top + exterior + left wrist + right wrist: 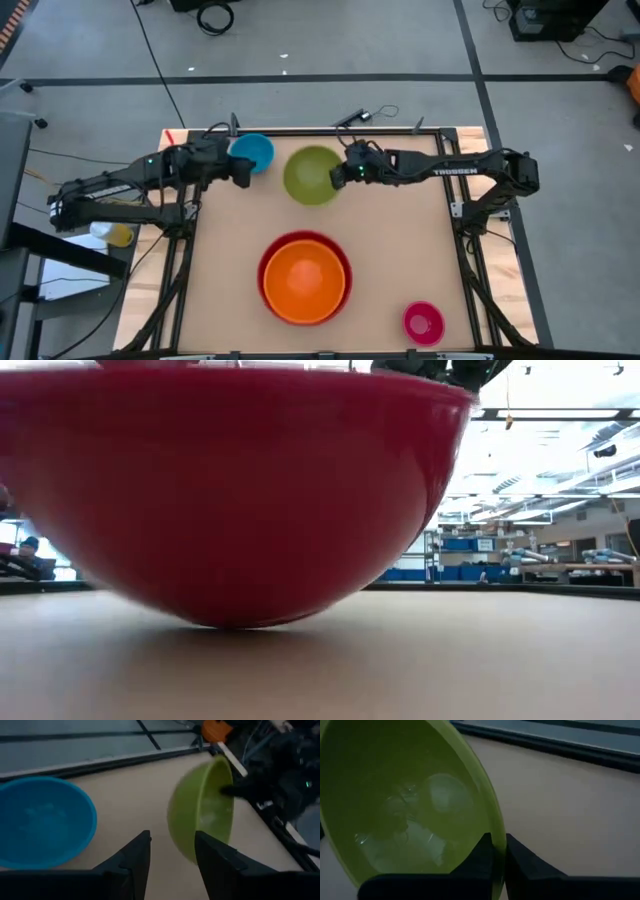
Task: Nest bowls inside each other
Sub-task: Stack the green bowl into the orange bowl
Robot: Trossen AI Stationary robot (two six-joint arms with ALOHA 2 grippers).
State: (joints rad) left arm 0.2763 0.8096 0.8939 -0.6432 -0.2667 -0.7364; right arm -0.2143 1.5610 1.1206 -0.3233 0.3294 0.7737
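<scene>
My right gripper [498, 845] is shut on the lime green bowl [310, 175], which stands tilted at the table's far middle. The blue bowl [252, 152] rests on its base at the far left. My left gripper [172, 852] is open and holds nothing; it hovers just near of the blue bowl [42, 822], pointing toward the green bowl [200, 812]. The orange bowl [305, 280] sits inside the red bowl [268, 262] at the near middle. The magenta pink bowl [423, 322] stands alone at the near right. My right gripper pinches the green bowl's rim [493, 822], one finger inside the bowl and one outside. The fingers come from the table's right side, slanting down. The bowl is tipped steeply, its mouth toward the right arm. Whether its lower side touches the table I cannot tell.
The red bowl [230, 490] fills most of the low view. Open tabletop [400, 250] lies between the green bowl and the pink one. A raised dark frame [300, 128] runs along the table's far edge.
</scene>
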